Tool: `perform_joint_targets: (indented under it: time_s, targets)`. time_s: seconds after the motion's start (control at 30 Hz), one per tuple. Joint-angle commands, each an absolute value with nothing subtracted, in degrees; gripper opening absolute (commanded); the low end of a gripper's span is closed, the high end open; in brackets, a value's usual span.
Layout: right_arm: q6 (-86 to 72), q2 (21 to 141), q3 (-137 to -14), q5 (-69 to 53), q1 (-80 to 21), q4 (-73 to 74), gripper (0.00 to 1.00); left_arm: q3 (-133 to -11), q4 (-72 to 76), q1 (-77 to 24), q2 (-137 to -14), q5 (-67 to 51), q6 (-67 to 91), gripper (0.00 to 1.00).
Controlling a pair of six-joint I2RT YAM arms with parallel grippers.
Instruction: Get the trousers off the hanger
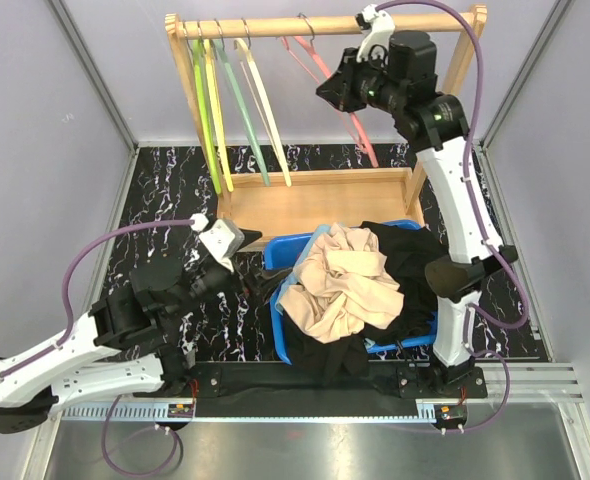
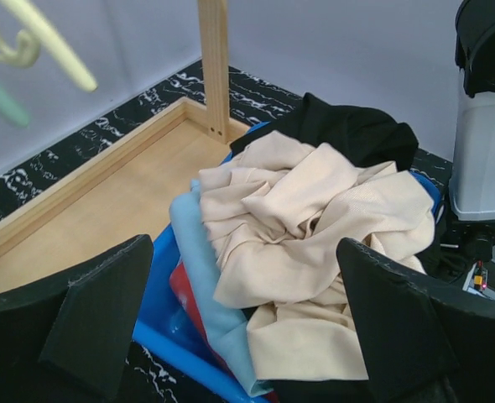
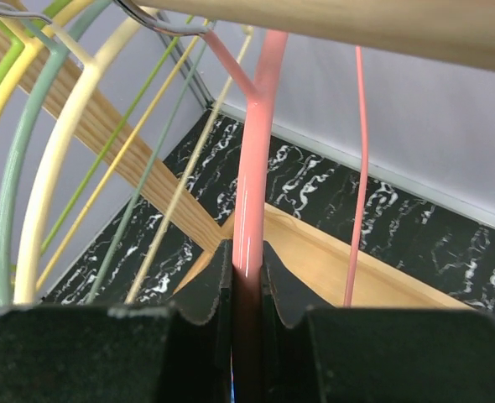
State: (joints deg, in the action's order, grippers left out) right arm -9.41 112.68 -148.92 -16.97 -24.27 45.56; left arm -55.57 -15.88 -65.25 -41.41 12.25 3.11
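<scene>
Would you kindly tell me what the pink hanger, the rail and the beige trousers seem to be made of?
The pink hanger looks like smooth, glossy plastic: a bright highlight runs down its arm. The rail seems bare pale wood with faint grain. The beige trousers look like thin, soft, matt cloth, crumpled into many fine folds; the fibre cannot be told.

Light blue trousers [image 2: 204, 260] hide most of the red trousers [image 2: 186, 300].
</scene>
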Motion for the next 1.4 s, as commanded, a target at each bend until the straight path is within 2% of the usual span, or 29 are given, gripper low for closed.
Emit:
perform_joint_targets:
  time_s: [0.0, 0.23, 0.47, 0.5, 0.57, 0.6, 0.7, 0.73, 0.83, 1.03, 1.17, 1.23, 1.37]
  targets:
    - [-13.79, 114.69, -154.86, -10.37, -26.80, 39.55, 0.00, -53.35, -16.35, -65.39, -38.15, 16.70, 6.14, 0.99]
    - [-13.19, 117.15, -153.81, -6.51, -32.86, 38.85, 0.02, -51.07, -16.52, -65.48, -34.54, 18.72, 7.73, 0.99]
    - [-9.67, 117.86, -153.55, -5.28, -34.54, 37.62, 0.20, -50.89, -18.63, -65.39, -33.23, 21.70, 7.73, 0.99]
    - [-7.32, 117.34, -153.02, -5.45, -34.54, 37.62, 0.29, -50.89, -19.07, -65.39, -33.14, 22.49, 7.82, 0.99]
    - [-5.02, 115.15, -152.23, -5.71, -34.45, 37.53, 0.38, -50.89, -20.39, -65.48, -32.52, 24.25, 8.09, 0.99]
    - [-1.79, 113.14, -151.10, -5.97, -34.45, 37.62, 0.53, -50.89, -20.91, -65.48, -32.35, 24.95, 8.26, 0.99]
    - [4.11, 108.22, -147.68, -7.12, -34.36, 38.32, 0.76, -50.45, -22.76, -65.39, -31.73, 28.20, 8.53, 0.99]
    - [5.17, 106.80, -146.61, -7.12, -34.28, 38.58, 0.88, -50.28, -23.72, -65.39, -31.55, 29.69, 8.70, 0.99]
    - [10.44, 100.91, -141.34, -8.26, -34.28, 39.64, 1.00, -49.66, -25.39, -65.39, -30.94, 33.20, 8.96, 0.99]
    - [21.35, 88.70, -127.64, -9.32, -32.96, 42.63, 1.00, -49.31, -29.08, -65.21, -29.27, 40.59, 8.70, 0.99]
    - [19.70, 82.01, -117.63, -12.46, -24.81, 42.28, 1.00, -49.92, -30.32, -62.06, -30.76, 41.66, 7.12, 0.99]
    - [17.23, 77.89, -113.31, -13.62, -17.98, 41.05, 0.99, -49.57, -30.67, -55.86, -32.51, 37.30, 6.86, 0.99]
    - [13.47, 68.66, -97.26, -13.54, -8.72, 35.53, 1.00, -48.52, -29.10, -40.72, -35.06, 25.33, 8.08, 0.99]
